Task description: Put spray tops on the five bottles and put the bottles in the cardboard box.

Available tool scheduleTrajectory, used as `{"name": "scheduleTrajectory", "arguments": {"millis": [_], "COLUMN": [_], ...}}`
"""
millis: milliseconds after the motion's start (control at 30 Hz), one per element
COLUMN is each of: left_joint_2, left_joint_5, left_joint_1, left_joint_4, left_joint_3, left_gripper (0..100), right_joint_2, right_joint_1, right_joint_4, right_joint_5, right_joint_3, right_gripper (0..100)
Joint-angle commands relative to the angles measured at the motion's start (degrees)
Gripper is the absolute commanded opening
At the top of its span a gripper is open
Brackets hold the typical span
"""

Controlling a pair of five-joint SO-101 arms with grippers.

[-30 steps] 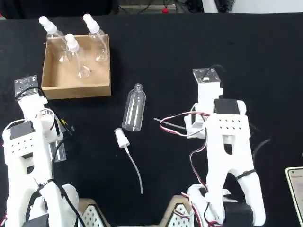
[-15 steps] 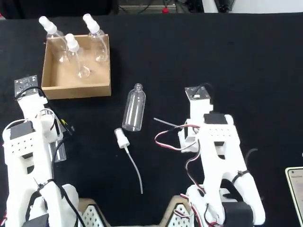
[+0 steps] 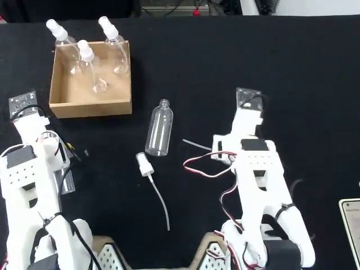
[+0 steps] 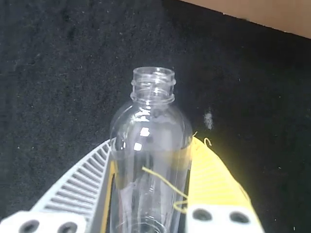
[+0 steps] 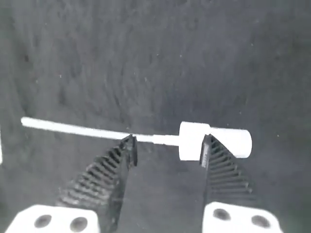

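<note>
**Right end effector straddles a spray top; left one grips a bottle**

Left end effector (image 4: 151, 144) is clenched on an uncapped bottle (image 4: 153, 109), which it holds over the black bench (image 4: 58, 58) with the neck pointing away from the wrist. Right end effector (image 5: 168, 142) is about half open. Its fingers sit either side of a spray top (image 5: 216, 141) lying flat on the bench (cap by one finger, tube running past the other; contact unclear).

Since half a second ago the right arm (image 3: 256, 169) has lowered towards the bench. The left arm (image 3: 25, 169) has shifted a little outward. The cardboard box (image 3: 90, 107) at far left holds three capped bottles (image 3: 90, 70), unchanged. Between the arms an open bottle (image 3: 159, 130) lies on its side with a second spray top (image 3: 144, 164) just beside its base, both unmoved.
</note>
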State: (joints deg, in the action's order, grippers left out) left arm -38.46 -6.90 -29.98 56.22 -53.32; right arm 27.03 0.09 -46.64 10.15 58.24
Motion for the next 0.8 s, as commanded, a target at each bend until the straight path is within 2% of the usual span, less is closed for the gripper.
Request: {"name": "scheduleTrajectory", "arguments": {"millis": [0, 133, 233, 300, 400, 500, 667, 767], "left_joint_2": [-1.67, -1.67, -1.67, -1.67, -1.67, -1.67, -1.67, -1.67], "left_joint_5": [0.44, 0.44, 0.44, 0.44, 0.44, 0.44, 0.44, 0.44], "left_joint_1": [-0.48, -0.66, -0.84, -0.84, -0.66, -0.48, -0.48, -0.48], "left_joint_4": [-0.88, -0.97, -0.97, -0.97, -0.97, -0.97, -0.79, -0.79], "left_joint_3": [0.75, 0.75, 0.75, 0.75, 0.75, 0.75, 0.75, 0.75], "left_gripper": [8, 8, 8, 8, 8, 8, 8, 8], "right_joint_2": [1.63, 1.63, 1.63, 1.63, 1.63, 1.63, 1.63, 1.63], "right_joint_1": [-0.53, -0.7, -0.88, -0.7, -0.62, -0.88, 1.49, 5.45], "right_joint_4": [-0.35, -11.25, -18.55, -20.13, -21.19, -19.78, -8.97, -2.73], "right_joint_5": [5.01, 4.75, -3.87, -9.93, -15.21, -17.41, -17.14, -13.19], "right_joint_3": [-4.09, -11.3, -13.49, -12.26, -8.04, -3.56, 3.12, 3.56], "right_gripper": [20.4, 20.1, 20.1, 20.1, 20.1, 20.1, 20.1, 20.1]}}
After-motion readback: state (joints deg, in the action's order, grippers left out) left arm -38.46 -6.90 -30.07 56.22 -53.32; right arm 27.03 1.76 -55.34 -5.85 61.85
